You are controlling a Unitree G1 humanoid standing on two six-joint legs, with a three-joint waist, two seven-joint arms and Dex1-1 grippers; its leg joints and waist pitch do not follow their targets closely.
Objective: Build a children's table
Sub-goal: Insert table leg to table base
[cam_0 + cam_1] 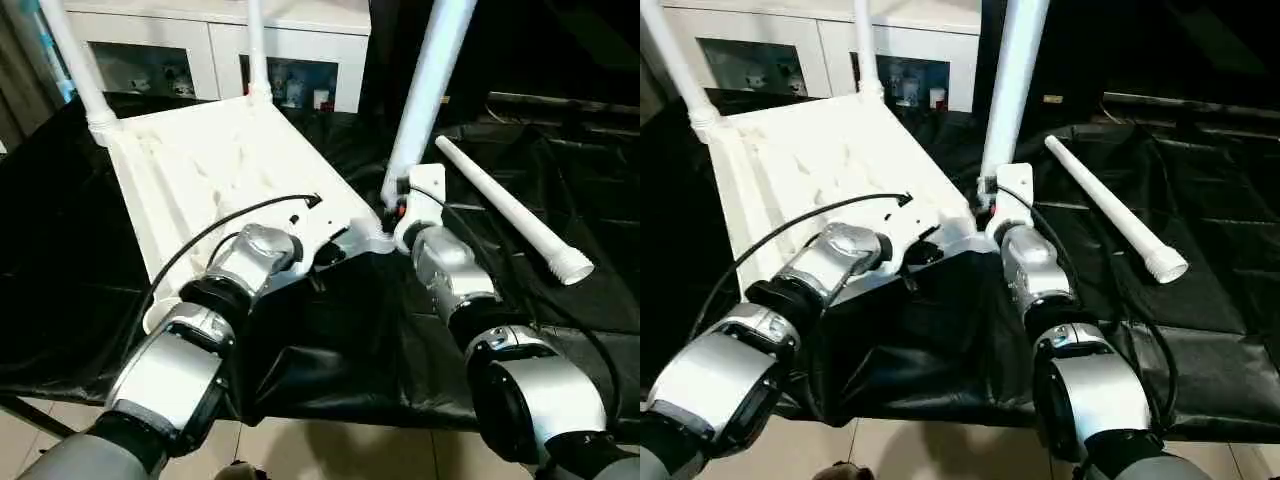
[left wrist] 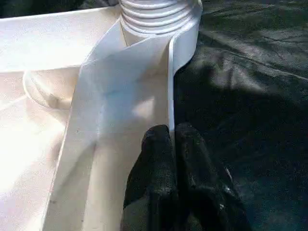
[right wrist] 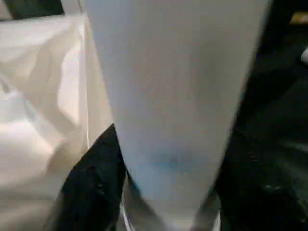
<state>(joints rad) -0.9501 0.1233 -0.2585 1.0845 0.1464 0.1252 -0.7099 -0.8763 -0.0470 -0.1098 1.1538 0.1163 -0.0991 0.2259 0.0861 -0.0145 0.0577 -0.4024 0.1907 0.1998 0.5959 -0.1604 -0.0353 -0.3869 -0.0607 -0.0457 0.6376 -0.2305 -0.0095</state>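
The children's table [image 1: 210, 170] lies upside down on the black cloth, ribbed underside up. Three white legs stand in its corner sockets: one far left [image 1: 75, 60], one at the back [image 1: 255, 45] and one at the near right corner [image 1: 430, 80]. A loose leg [image 1: 510, 215] lies on the cloth to the right. My left gripper [image 2: 171, 132] is shut on the thin rim [image 2: 171, 86] of the top, just short of the near right socket. My right gripper [image 1: 398, 212] is at the foot of the near right leg [image 3: 173, 86], which rises straight up in front of it.
The black cloth [image 1: 560, 160] covers the work table and hangs over its front edge, with tiled floor [image 1: 330, 450] below. A white cabinet [image 1: 200, 50] with glass doors stands behind. A black cable [image 1: 200, 240] loops over my left forearm.
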